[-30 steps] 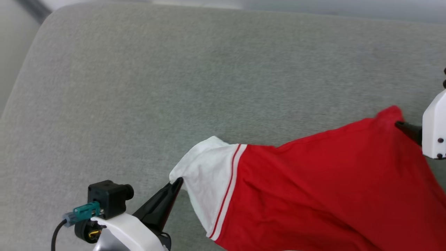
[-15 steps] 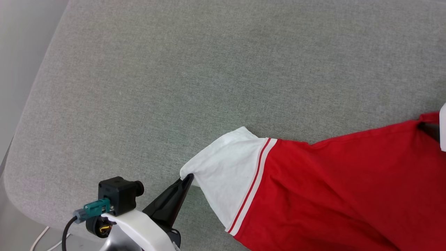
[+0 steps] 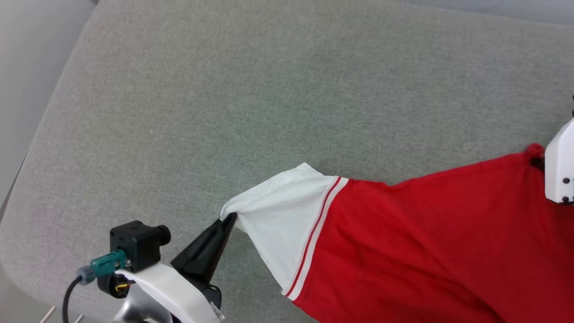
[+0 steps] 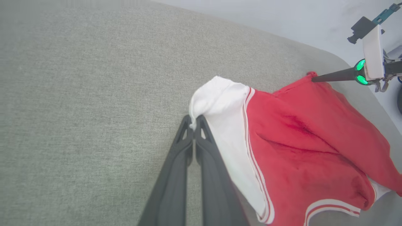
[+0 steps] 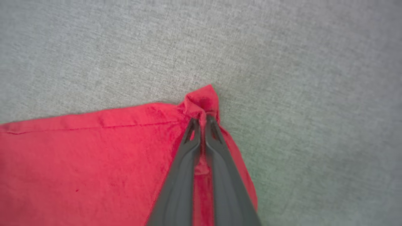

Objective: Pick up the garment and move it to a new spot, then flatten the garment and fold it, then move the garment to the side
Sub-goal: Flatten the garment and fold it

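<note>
The garment is a red jersey with a white sleeve and red-white stripe trim, stretched low over a grey upholstered surface. My left gripper is shut on the sleeve's edge; the left wrist view shows its fingertips pinching white cloth of the garment. My right gripper is shut on a bunched red corner of the garment. In the head view its white housing sits at the right edge by that corner. The chest print is hidden.
The grey surface ends in a rounded edge at the left, with pale floor beyond. A black cable hangs from my left wrist. Wide bare fabric lies above and to the left of the garment.
My right gripper has shut on the red corner, which is now bunched at its tips. The left grip on the sleeve is unchanged. The head camera has shifted slightly.
</note>
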